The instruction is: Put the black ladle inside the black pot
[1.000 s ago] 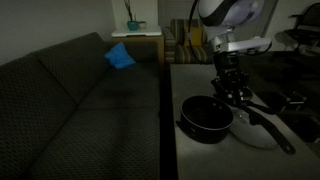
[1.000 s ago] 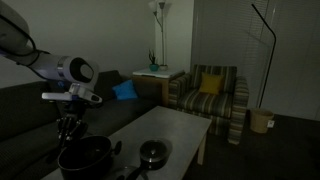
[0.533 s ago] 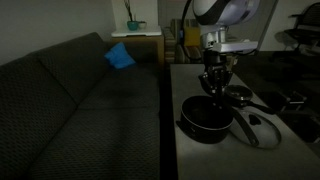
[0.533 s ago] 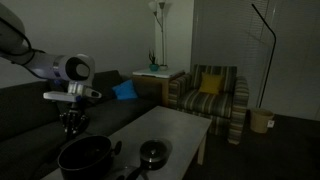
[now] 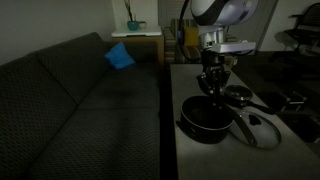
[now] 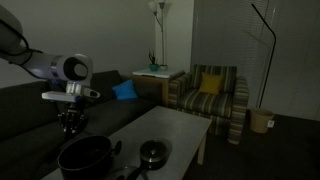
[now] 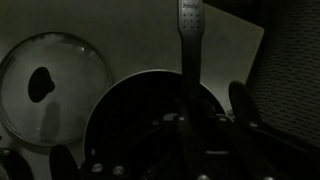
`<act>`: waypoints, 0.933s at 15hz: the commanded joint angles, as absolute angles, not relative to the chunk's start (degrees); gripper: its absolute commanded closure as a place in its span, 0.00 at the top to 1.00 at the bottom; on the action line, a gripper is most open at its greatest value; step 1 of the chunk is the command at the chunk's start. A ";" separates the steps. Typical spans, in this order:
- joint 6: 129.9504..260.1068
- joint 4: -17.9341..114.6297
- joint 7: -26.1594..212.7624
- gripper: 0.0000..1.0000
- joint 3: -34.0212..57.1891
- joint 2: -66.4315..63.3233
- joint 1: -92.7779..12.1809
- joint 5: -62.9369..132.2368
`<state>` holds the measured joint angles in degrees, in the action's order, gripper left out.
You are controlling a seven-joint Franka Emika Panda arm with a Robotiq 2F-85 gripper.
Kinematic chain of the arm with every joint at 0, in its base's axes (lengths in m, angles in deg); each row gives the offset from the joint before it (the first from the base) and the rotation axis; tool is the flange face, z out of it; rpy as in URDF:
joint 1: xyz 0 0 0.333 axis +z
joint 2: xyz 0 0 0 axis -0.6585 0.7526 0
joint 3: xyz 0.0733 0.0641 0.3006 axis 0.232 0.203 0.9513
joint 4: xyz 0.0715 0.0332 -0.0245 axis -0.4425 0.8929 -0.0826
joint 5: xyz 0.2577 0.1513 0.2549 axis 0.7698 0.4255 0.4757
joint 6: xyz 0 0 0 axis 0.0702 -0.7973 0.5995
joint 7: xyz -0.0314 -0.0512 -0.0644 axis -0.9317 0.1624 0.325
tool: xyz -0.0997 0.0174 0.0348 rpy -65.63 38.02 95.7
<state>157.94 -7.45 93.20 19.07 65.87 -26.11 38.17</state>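
My gripper (image 5: 212,84) hangs over the far rim of the wide black pot (image 5: 205,118) on the pale table (image 5: 186,152). In the wrist view the gripper (image 7: 190,128) is shut on the black ladle (image 7: 189,45). The ladle's slim handle runs straight away from the jaws, and its tip lies beyond the pot's rim (image 7: 108,96). The scoop head is hidden by the fingers. In an exterior view the gripper (image 6: 70,122) sits just above the pot (image 6: 85,157). The ladle is too dark to make out in both exterior views.
A round glass lid (image 5: 256,130) (image 7: 50,85) lies beside the pot. A smaller dark pan (image 5: 238,95) (image 6: 152,152) with a long handle stands close by. A dark sofa (image 5: 80,100) with a blue cushion (image 5: 120,56) runs along the table's edge. A striped armchair (image 6: 208,95) stands beyond the table.
Over the last second my gripper shifted from near the small pan to above the pot's far rim, still shut on the ladle. It has barely moved in the last half second.
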 commanded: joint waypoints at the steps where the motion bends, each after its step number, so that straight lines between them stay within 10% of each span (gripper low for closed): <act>1: 159.62 -5.59 94.03 0.04 19.11 65.89 -26.47 38.70; 14: 159.62 -0.35 97.89 0.04 18.64 66.96 -26.45 38.51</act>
<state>159.72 -1.02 96.82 18.87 66.96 -26.38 38.18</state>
